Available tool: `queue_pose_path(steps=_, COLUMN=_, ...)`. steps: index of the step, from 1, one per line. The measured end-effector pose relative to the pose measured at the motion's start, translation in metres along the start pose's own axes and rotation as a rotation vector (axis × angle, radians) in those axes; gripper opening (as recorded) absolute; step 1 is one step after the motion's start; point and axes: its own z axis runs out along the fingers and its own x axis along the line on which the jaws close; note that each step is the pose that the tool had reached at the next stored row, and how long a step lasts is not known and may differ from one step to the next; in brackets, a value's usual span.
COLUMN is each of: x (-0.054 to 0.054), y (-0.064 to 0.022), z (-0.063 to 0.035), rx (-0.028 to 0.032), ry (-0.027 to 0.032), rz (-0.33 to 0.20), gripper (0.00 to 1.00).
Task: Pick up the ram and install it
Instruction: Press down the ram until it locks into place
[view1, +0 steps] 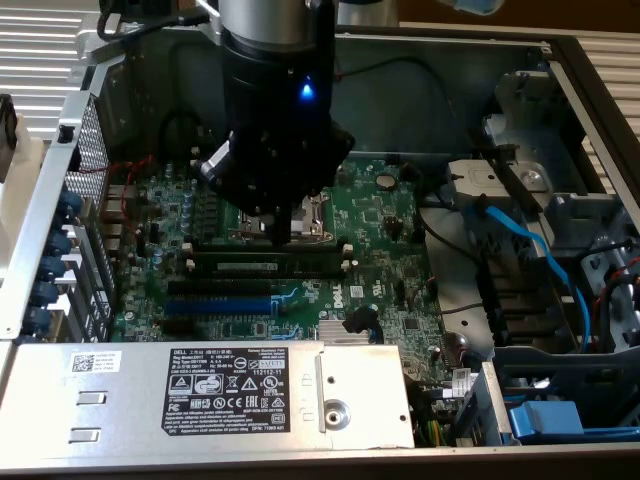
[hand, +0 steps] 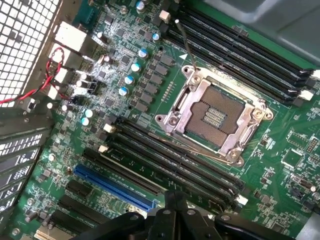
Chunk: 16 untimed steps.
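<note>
The open computer case (view1: 590, 90) holds a green motherboard (view1: 385, 215). The gripper (view1: 283, 232) hangs over the board just beside the CPU socket (hand: 212, 120), jaws fully closed, nothing visibly between them. The ram (view1: 268, 266) lies in a black slot just nearer than the fingertips, near the board's centre in the exterior view. It looks light, thin, stiff and fragile; best pinched by its long edges, away from chips.

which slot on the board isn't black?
The blue slot. It is the single long blue one, lying beyond the row of black memory slots from the CPU socket. Every other slot is black, except a cream-white one at the board's edge.
</note>
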Motion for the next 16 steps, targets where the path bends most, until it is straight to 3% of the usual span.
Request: queue_pose_path(steps=16, x=0.0, y=0.0, z=0.0, rx=-0.0097, ry=0.0263, rz=0.242, gripper=0.1)
